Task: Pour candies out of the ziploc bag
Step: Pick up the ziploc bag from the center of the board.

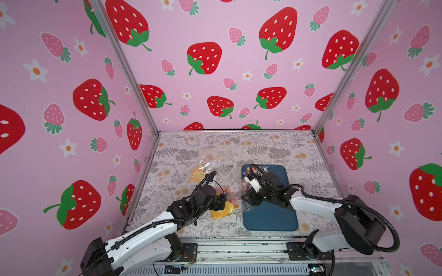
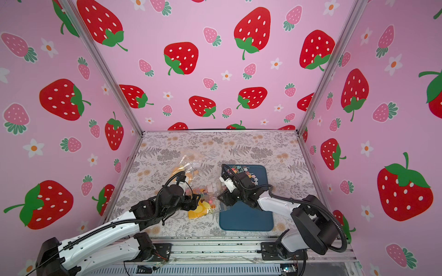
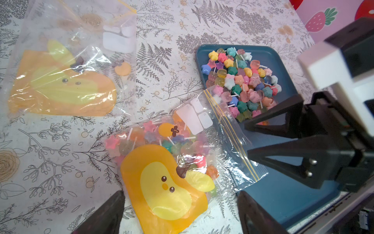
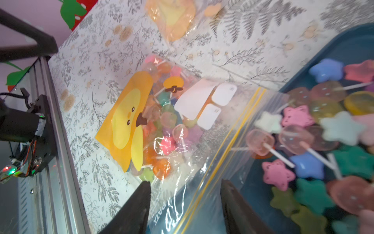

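I count two ziploc bags: far bag (image 1: 199,173) at eleven o'clock, near bag (image 1: 223,212) at seven. One blue tray (image 1: 270,217) at three. Candies (image 3: 240,81) beyond counting: dozens trayed, more bagged.

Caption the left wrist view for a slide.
Open left gripper above a clear ziploc bag of star lollipops, its mouth overlapping a dark blue tray holding loose candies.

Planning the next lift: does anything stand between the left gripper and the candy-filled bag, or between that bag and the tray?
Nothing visible does. The left gripper, jaws open, flanks the candy-filled bag at its closed end, and the bag's mouth lies over the edge of the tray.
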Robot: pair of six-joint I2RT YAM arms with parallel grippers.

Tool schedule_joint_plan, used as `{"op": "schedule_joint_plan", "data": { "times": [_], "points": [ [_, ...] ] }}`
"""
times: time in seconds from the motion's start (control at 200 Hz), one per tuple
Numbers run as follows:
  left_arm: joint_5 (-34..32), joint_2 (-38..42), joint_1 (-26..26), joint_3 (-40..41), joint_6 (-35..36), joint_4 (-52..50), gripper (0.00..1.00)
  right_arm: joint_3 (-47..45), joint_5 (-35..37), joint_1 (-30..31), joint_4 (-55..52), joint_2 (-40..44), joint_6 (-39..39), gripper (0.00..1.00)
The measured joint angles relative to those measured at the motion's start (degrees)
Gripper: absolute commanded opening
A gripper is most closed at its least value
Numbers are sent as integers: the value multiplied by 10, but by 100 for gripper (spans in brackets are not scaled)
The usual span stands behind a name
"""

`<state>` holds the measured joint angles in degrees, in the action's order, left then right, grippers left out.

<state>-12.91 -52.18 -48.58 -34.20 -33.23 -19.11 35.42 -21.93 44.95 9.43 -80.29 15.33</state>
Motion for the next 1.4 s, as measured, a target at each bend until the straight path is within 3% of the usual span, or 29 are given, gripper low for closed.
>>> {"op": "schedule_joint_plan", "data": {
  "times": [0.18, 0.47, 1.401],
  "points": [
    [1, -5, 0, 0, 0, 2, 89, 0, -47, -35, 11, 12, 9, 64],
    [5, -14, 0, 0, 0, 3, 89, 0, -152, -47, 34, -79, 49, 64],
    [5, -17, 0, 0, 2, 3, 89, 13, -216, -14, 17, -106, 35, 57]
  ]
}}
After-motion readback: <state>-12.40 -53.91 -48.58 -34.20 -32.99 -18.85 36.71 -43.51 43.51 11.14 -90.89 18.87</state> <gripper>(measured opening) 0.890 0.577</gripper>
